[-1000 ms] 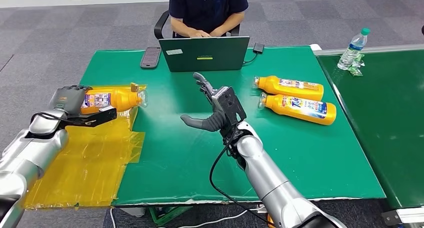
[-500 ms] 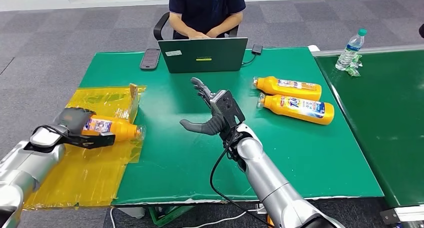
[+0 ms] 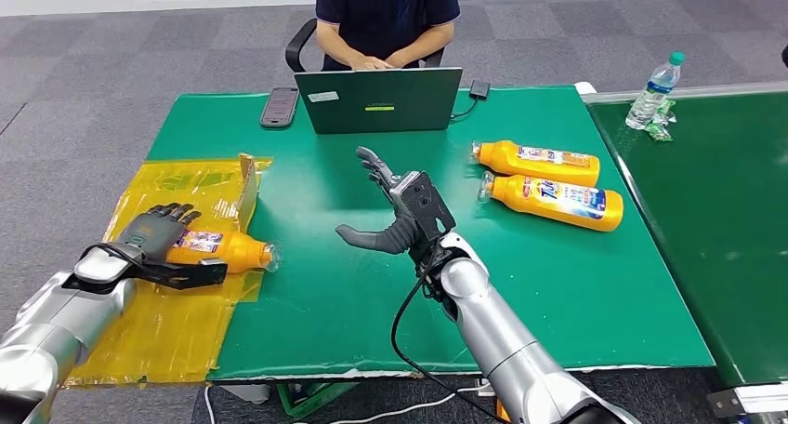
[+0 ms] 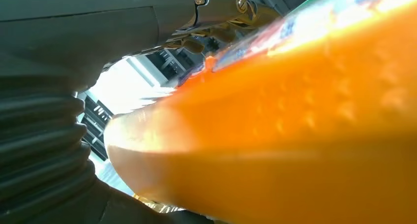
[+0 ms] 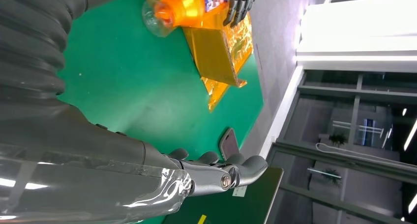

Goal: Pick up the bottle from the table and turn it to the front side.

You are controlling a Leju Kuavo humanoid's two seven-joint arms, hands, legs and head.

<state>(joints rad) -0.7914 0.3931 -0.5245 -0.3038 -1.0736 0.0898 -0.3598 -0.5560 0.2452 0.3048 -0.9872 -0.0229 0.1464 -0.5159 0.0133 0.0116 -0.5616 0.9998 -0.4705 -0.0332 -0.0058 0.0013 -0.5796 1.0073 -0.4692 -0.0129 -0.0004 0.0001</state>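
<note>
The orange bottle (image 3: 223, 249) lies on its side at the left of the frame, over the yellow plastic sheet (image 3: 177, 322), long axis nearly horizontal, neck pointing right. The left hand (image 3: 153, 243) is open at its base. The right hand (image 3: 395, 210) hovers at the centre, fingers spread wide, holding nothing.

My left hand (image 3: 153, 243) sat low at the near left, fingers open at the orange bottle (image 3: 218, 249). My right hand (image 3: 395, 210) hovered mid-table, fingers spread, holding nothing.
</note>
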